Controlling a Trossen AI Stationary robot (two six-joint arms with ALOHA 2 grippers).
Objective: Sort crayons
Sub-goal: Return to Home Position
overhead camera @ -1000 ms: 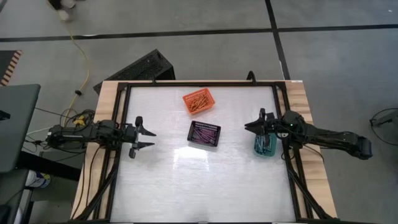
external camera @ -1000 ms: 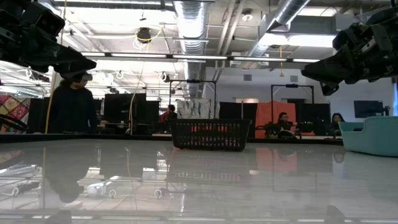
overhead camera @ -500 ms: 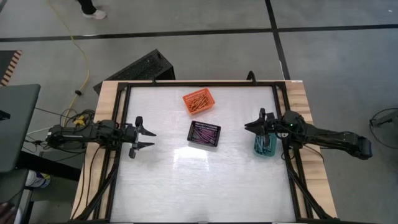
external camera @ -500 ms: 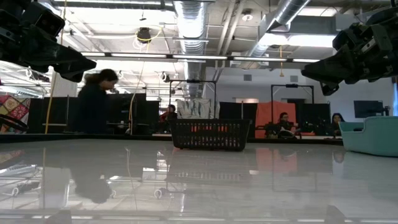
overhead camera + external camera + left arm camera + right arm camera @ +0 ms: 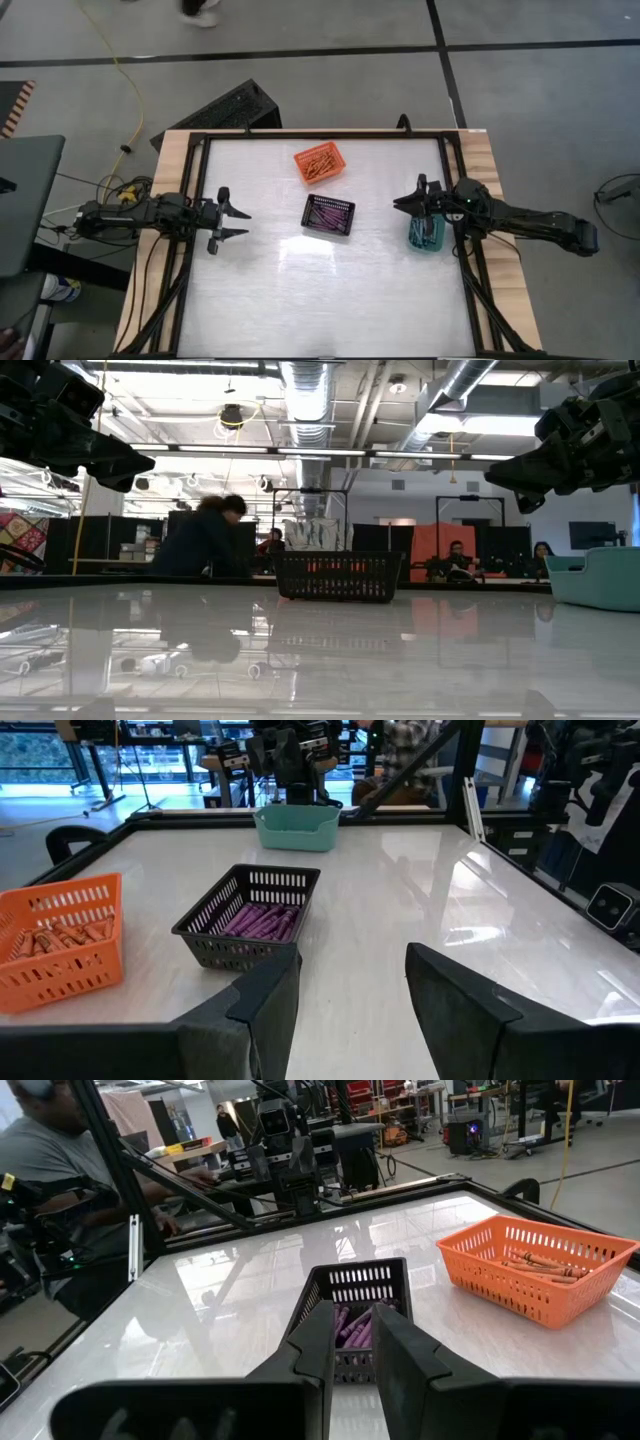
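Nothing on the table has moved since a second ago: left gripper splayed empty, right gripper barely parted and empty, crayons binned in baskets between them, so sorting looks finished.

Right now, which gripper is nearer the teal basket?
Right. The right gripper hovers just beside the teal basket on the table's right side; the left gripper is across the table, beyond the black basket.
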